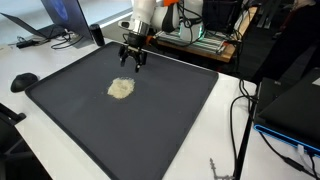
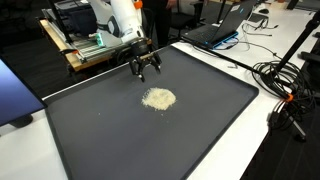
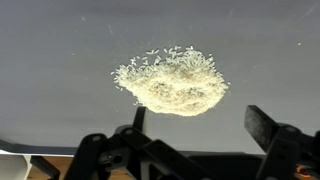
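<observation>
Above the black mat (image 1: pixel 150 135), close to its edge on the robot-base side: gripper (image 1: pixel 132 62), pointing down at a slant, jaws spread wide and nothing between them. Same read in both exterior views (image 2: pixel 146 68).

Wrist view: gripper (image 3: pixel 197 122) comes in from the bottom. Both fingers (image 3: pixel 262 125) are dark and well apart, with bare mat (image 3: pixel 60 40) in the gap. Can't tell whether the tips touch the mat or hang just off it.

Pile of grains (image 1: pixel 121 89): pale and rice-like, a low rounded heap lying on the mat, further in from that base-side edge than the gripper. It's near the gripper but apart from it, no contact. In the wrist view the pile (image 3: pixel 172 82) sits ahead of the fingers, with loose grains scattered round its rim. In an exterior view the pile (image 2: pixel 158 98) lies in the base-side half of the mat (image 2: pixel 150 145).

White arm (image 2: pixel 120 20) rises just beyond the mat's base-side edge.

Mat lies flat on a white table (image 1: pixel 232 150), which shows on all sides of it.

Off the mat:
- wooden rack (image 2: pixel 85 48) with electronics, behind the base-side edge
- open laptop (image 2: pixel 222 30), past one base-side corner
- tangle of black cables (image 2: pixel 282 78), on the table along one side edge
</observation>
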`<state>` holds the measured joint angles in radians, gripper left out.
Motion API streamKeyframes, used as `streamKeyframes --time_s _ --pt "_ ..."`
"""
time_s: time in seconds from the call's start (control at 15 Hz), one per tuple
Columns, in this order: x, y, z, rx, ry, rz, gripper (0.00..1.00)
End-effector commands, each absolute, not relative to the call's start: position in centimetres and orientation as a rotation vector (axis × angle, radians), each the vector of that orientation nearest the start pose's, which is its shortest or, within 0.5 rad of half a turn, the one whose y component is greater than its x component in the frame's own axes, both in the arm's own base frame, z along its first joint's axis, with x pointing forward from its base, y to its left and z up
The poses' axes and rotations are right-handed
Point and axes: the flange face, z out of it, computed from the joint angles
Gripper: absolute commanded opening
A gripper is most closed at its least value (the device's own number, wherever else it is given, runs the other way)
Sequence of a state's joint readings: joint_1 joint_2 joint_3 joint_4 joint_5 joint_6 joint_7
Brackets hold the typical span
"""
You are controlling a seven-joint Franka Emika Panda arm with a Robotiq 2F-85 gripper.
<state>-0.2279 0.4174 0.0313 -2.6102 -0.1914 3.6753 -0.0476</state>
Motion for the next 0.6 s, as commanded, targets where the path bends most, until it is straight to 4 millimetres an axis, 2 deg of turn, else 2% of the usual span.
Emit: streamKeyframes --time_s 0.0,0.27,0.53 --pt "46.0 -6.9 18.6 -2.974 -0.062 -1.063 1.00" --pt "46.0 -6.8 19.0 -2.987 -0.046 -1.020 1.00" --pt "46.0 -6.5 19.8 -3.054 -0.059 -0.885 1.00"
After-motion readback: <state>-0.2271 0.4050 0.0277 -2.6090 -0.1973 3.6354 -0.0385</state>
